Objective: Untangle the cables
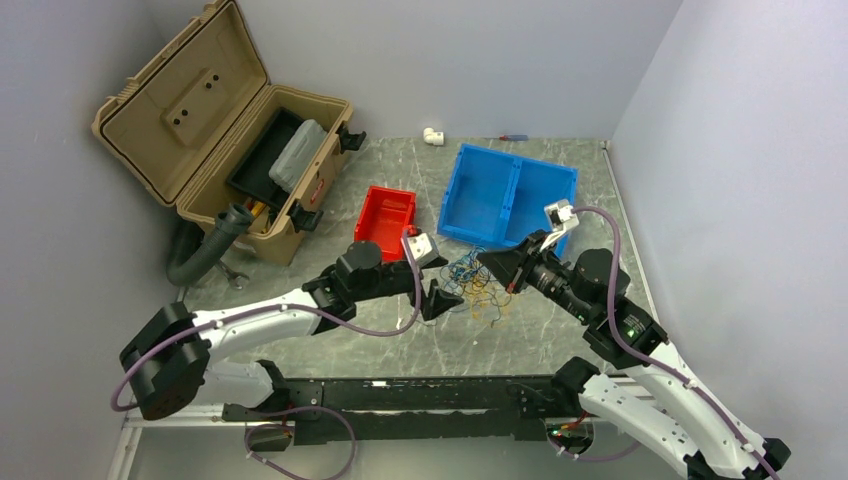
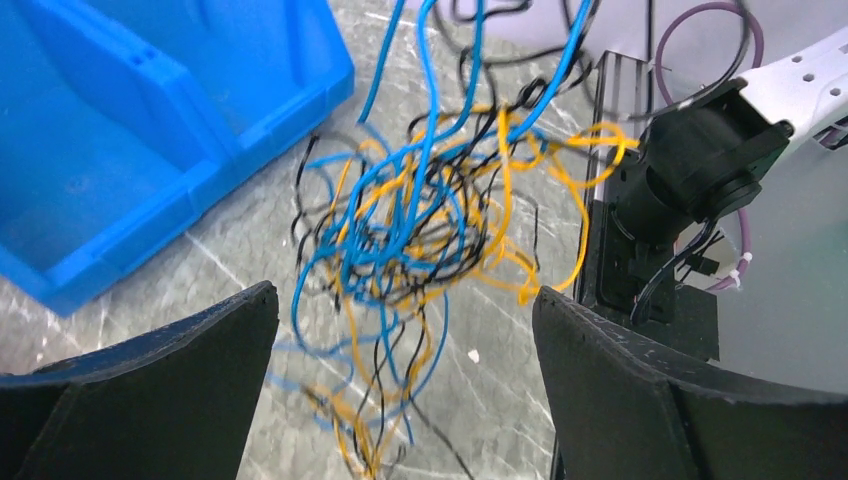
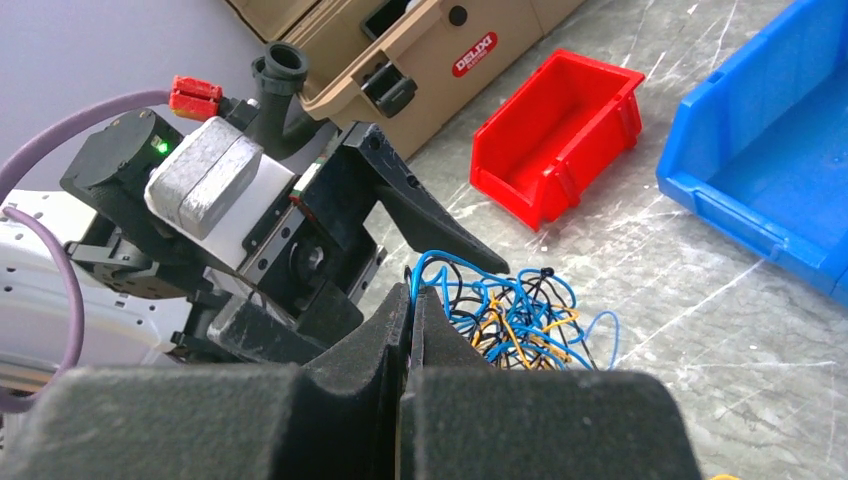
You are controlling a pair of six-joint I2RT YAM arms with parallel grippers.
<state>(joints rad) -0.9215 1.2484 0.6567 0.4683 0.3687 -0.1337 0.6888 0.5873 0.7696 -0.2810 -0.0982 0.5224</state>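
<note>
Top external view first: the cables (image 1: 478,287) hang in one small knotted tangle above the grey marbled table (image 1: 540,342), between the two arms and just in front of the blue bin (image 1: 462,200). From up there the tangle is too small to tell one strand from another. The red bin (image 1: 384,225) stands to the left of the blue one, and the tan toolbox (image 1: 215,150) lies open in the far left corner, its contents mostly in shadow.

Standing closer on the left side, the left gripper (image 2: 405,295) is spread wide, its two black fingers (image 2: 190,385) framing the tangle from either side and touching none of it. I can make out blue, yellow-orange and black strands looped through each other; which one runs over which is past telling. Several blue strands climb steeply and are cut off by the top edge of the left wrist view, so their upper ends are out of sight there. The lowest strands near the camera blur into smears.

From the right wrist, the right gripper (image 3: 410,300) has its pads pressed flat together. A blue strand arcs up out of the tangle straight to the fingertips and seems nipped there, though the pads hide the contact point itself. Most of the tangle hangs in the air just beyond those tips, partly screened by them, with the left arm's finger hanging close over its far side.
</note>
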